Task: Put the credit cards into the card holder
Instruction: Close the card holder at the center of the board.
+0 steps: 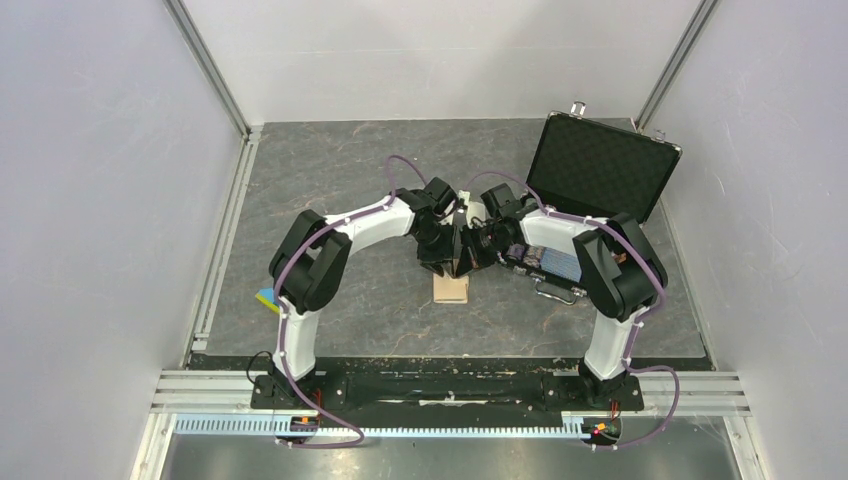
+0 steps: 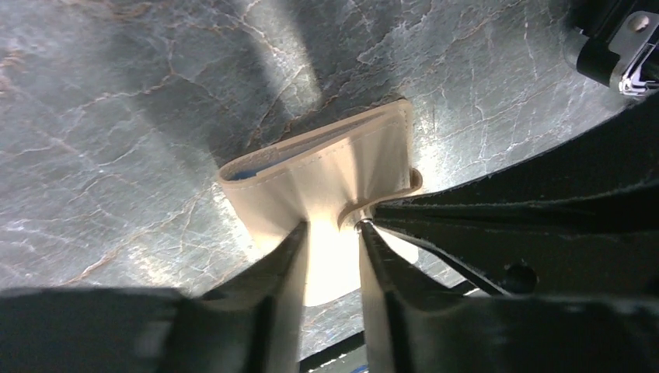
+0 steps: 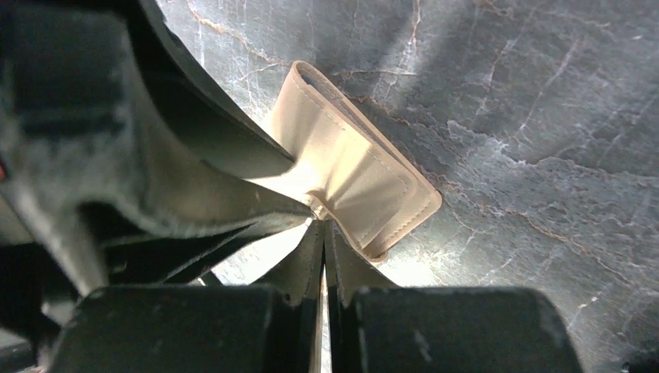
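**A:** Two arms over one spot, is that right?

**B:** Yes. The left arm [image 1: 325,255] and the right arm [image 1: 615,265] both bend inward over the dark marbled surface [image 1: 330,170]. Their wrists almost meet above the card holder [image 2: 311,175].

**A:** Where does the card holder lie?

**B:** About mid-surface, between the two arms and well apart from the open black case [image 1: 600,165] at the far right. From above, its tan near end shows just below the wrists.

**A:** And the left jaws?

**B:** The left jaws stand slightly parted, one finger on each side of a strip of tan leather, with a plain gap between them. I cannot tell whether they press on it.

**A:** The right jaws?

**B:** The right jaws are pressed together with no gap. Their tips pinch the tan cover by the snap tab [image 2: 392,196], and the leather puckers in creases fanning out from that point.

**A:** Is the holder folded?

**B:** It is folded but gaping a little. A sliver of light blue lining [image 2: 247,172] shows at the open edge in the left wrist view.

**A:** Anything else?

**B:** A blue and yellow block [image 1: 266,297] lies by the surface's left edge, beside the left arm. The case lid tilts back, and the right arm partly hides what the case holds.
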Robot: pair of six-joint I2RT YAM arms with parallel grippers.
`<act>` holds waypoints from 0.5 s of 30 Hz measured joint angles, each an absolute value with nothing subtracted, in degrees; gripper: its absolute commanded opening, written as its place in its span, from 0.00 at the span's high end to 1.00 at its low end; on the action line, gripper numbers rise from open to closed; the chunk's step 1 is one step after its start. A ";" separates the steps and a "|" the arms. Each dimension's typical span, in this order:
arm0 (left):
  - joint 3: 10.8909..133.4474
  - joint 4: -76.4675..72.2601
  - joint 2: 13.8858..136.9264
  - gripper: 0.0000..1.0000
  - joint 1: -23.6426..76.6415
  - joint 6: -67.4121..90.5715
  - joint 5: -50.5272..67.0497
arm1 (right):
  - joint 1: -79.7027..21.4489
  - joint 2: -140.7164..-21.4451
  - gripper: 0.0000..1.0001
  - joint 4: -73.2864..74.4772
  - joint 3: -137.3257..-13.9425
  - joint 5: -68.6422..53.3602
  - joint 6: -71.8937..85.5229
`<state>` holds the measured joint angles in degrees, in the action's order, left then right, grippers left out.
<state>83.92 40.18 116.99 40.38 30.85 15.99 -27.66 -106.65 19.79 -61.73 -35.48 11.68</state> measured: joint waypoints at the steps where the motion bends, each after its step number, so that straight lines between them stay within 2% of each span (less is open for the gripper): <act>1: 83.70 40.12 116.51 0.48 40.38 30.87 15.44 | -27.75 -106.54 1.00 19.81 -61.82 -35.42 11.53; 4: 83.07 39.81 114.85 0.31 40.49 30.63 12.71 | -28.01 -106.10 0.93 20.40 -62.26 -34.68 10.85; 7: 81.95 38.94 112.79 0.21 39.81 30.52 10.48 | -27.31 -104.95 0.73 20.12 -62.57 -34.28 11.35; 10: 80.47 37.04 109.36 0.13 38.39 30.33 11.16 | -25.47 -102.96 0.47 18.85 -62.54 -33.67 12.80; 11: 79.68 35.73 107.81 0.06 37.60 30.44 11.97 | -24.73 -102.13 0.39 18.00 -62.48 -33.67 13.76; 13: 78.06 32.73 104.99 0.00 35.94 30.70 14.04 | -23.00 -99.94 0.29 15.94 -62.22 -33.61 15.29; 15: 75.29 28.16 101.95 0.00 33.26 31.66 17.21 | -21.17 -97.71 0.21 14.17 -61.93 -33.69 16.49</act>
